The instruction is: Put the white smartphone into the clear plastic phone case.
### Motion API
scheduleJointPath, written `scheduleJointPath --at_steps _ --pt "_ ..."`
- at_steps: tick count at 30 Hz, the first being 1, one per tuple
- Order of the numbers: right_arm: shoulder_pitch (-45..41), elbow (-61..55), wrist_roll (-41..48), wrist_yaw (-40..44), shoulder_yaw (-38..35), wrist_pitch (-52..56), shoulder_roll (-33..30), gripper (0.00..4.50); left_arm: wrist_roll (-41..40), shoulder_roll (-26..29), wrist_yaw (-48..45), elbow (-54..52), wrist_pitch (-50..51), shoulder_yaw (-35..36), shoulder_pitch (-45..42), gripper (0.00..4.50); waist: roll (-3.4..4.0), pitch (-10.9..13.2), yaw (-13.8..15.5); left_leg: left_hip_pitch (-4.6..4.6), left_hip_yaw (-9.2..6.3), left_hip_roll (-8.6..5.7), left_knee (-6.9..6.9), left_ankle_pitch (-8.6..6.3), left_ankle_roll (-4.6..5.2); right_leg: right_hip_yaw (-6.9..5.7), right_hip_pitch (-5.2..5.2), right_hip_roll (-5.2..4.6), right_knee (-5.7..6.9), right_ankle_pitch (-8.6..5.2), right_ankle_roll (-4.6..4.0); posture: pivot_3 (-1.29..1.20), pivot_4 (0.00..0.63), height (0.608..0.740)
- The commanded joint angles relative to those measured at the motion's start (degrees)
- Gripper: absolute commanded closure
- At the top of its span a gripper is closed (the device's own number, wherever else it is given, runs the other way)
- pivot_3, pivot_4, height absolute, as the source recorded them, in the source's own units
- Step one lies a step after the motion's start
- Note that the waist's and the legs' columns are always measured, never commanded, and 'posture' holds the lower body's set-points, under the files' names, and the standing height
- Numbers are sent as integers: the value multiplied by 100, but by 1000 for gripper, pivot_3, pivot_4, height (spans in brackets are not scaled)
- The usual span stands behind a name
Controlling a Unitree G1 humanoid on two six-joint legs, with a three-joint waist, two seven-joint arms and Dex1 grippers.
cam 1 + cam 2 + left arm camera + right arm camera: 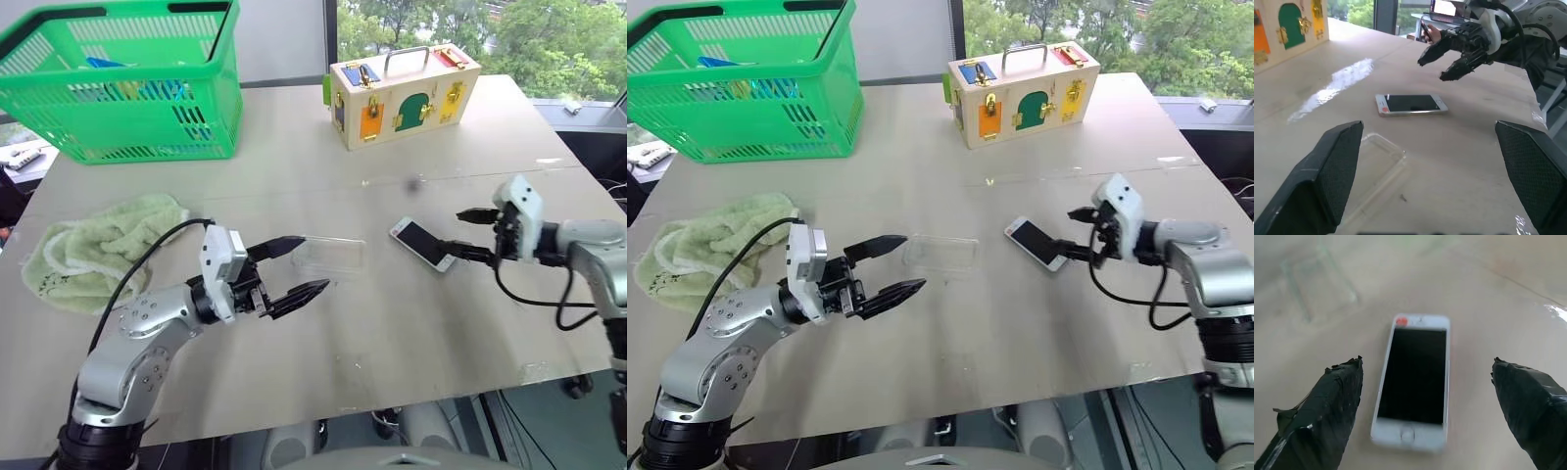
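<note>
Both end effectors, left (302, 266) and right (474, 233), stand wide, holding nothing. White smartphone (422, 243) lies beside empty clear plastic phone case (329, 258), centre frame.

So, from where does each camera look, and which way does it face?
Head pair: above, facing forward and down on the table; both arms show, with open left hand and right hand.
Left wrist: looks along its fingers at the clear case, white smartphone and right hand.
Right wrist: looks down at the smartphone.
Shared: every view holds phone and case.
</note>
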Motion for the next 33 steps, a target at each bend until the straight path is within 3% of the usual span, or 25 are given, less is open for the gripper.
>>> scheduleJointPath --at_steps 1,9,20,24,29,33 --pt "-94 -63 -287 -677 299 237 287 27 35 43 -62 -18 -108 51 -90 0 1 0 7 -1 0 0 0 0 0 -1 0 0 0 0 0 0 150 740" --pt "-167 417 -1177 -1468 883 -1 363 27 57 49 -85 -87 -118 146 3 0 -4 -3 34 -4 12 -12 2 0 2 4 2 -25 -7 0 2 0 150 740" --pt "175 -49 -526 -1023 886 1223 223 27 52 28 -33 -195 -132 169 109 0 -6 -8 147 -1 -13 -10 1 0 1 -16 13 -23 -5 -2 2 0 150 740" --pt "328 -2 -567 -946 905 991 98 1554 58 34 -49 -172 -131 158 83 0 -10 -11 151 -6 -21 -11 -8 -1 1 -27 23 -23 -31 -2 2 0 150 740" --pt "625 -208 -447 -592 623 242 -165 1570 62 46 -82 -89 -118 147 5 0 -13 -13 172 -13 -34 -11 -11 -1 1 -44 29 -23 -47 -2 3 0 150 740" --pt "1298 -854 -105 163 128 -588 -739 1570 96 80 -183 32 -118 106 -78 0 -8 -10 221 -24 -48 -13 -14 -1 1 -61 32 -23 -62 -2 3 0 150 740"
